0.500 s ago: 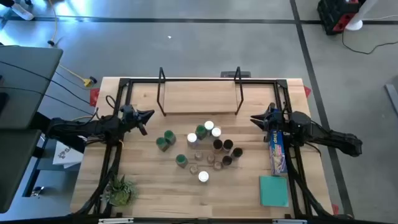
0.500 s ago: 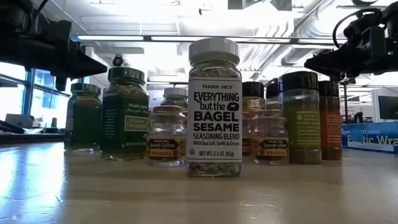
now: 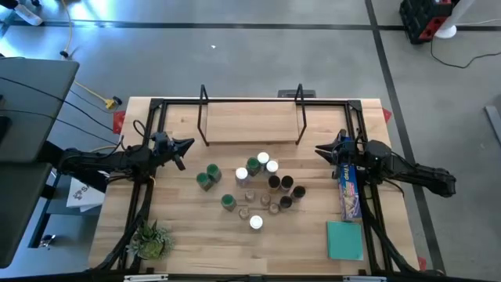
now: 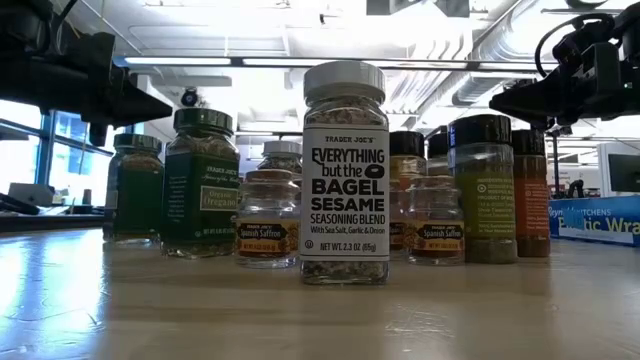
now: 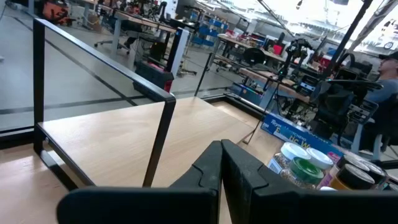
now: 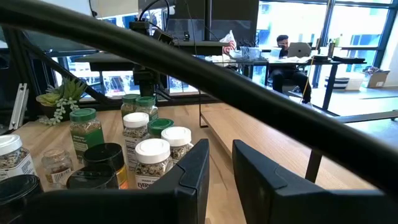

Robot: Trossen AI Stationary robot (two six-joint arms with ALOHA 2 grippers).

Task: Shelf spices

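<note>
Four green-lidded spices (image 3: 208, 177), four white-lidded (image 3: 256, 222), one shelf (image 3: 252, 129).

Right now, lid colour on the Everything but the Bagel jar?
White, on the Everything but the Bagel jar; clearest in the low view.

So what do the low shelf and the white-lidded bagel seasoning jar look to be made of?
The low light-wood shelf: pale matte wood plank, grain visible, with thin black hoop ends, probably metal. The white-lidded bagel seasoning jar: clear glass or plastic, contents showing through; ribbed white lid, likely plastic.
</note>
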